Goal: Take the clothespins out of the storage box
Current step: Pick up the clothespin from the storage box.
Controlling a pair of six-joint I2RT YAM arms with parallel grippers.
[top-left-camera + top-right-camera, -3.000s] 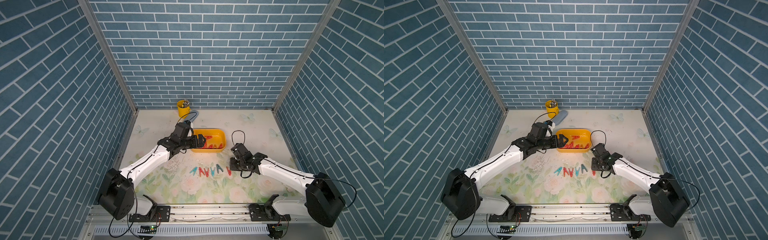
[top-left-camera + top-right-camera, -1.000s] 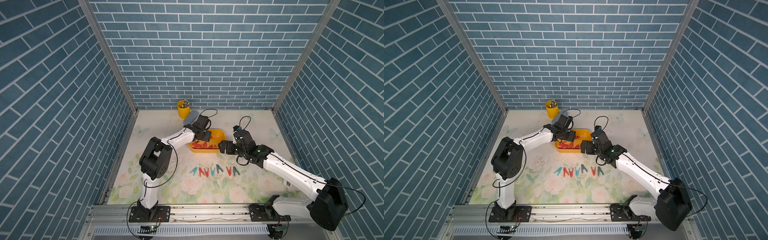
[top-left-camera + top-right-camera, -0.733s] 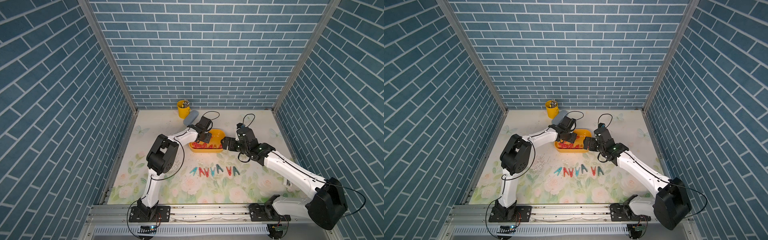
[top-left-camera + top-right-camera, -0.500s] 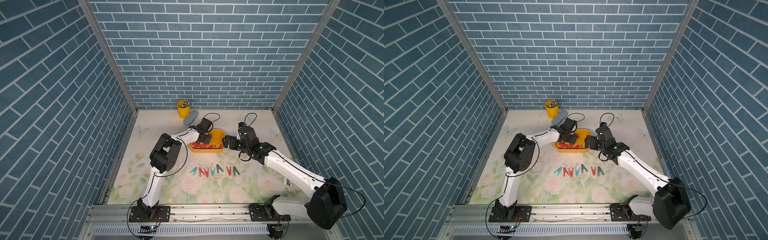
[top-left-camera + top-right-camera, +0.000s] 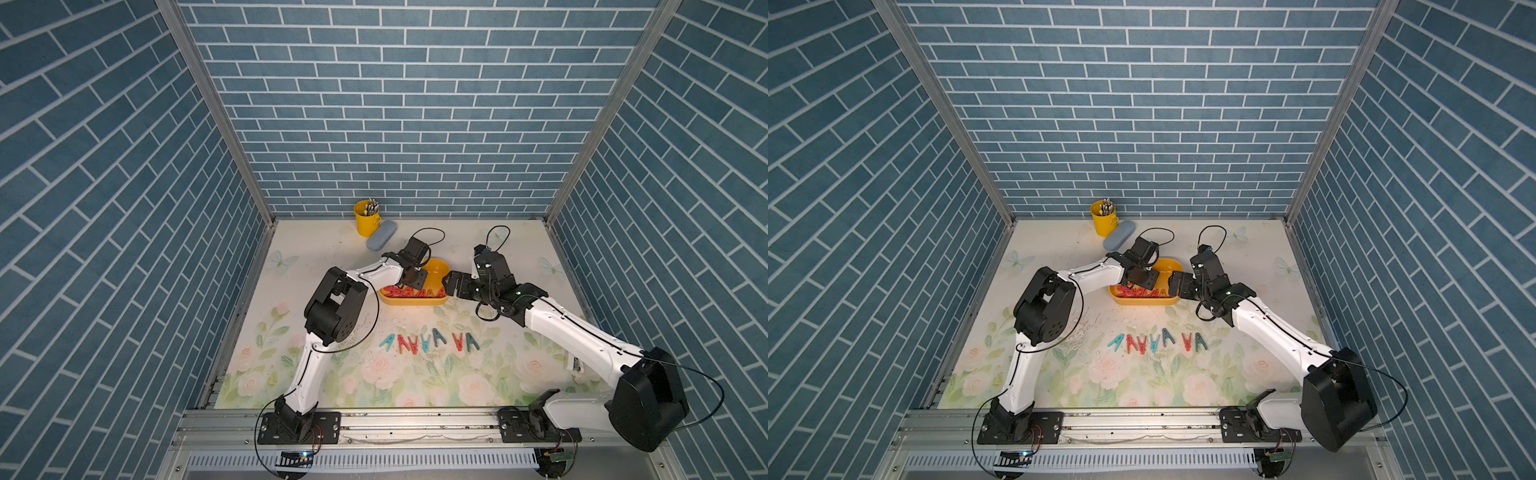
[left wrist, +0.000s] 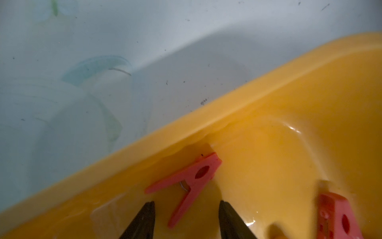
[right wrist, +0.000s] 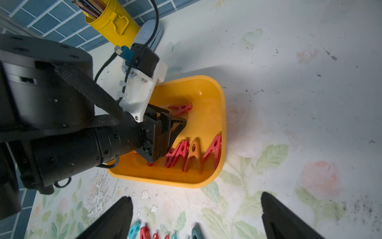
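Now: left claw (image 6: 187,203) is apart inside the storage box (image 6: 289,134), straddling one red clothespin (image 6: 194,180), not pinching yet. More clothespins (image 7: 192,153) lean vs. box wall; others lie rowed on worktop (image 5: 316,249). Right claw (image 7: 196,196) is wide apart, empty, beside box. Pegs prob. light, stiff, slick plastic; pinch across flat legs nr. spring.

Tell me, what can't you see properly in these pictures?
- Clothespins in the storage box: no full count. In both top views the left gripper and near wall cover some; in the right wrist view the left arm does.
- Left gripper, left wrist view: the edge cuts all but its fingertips; whether it touches the red clothespin is unclear.
- Table clothespins, right wrist view: cut by the edge.
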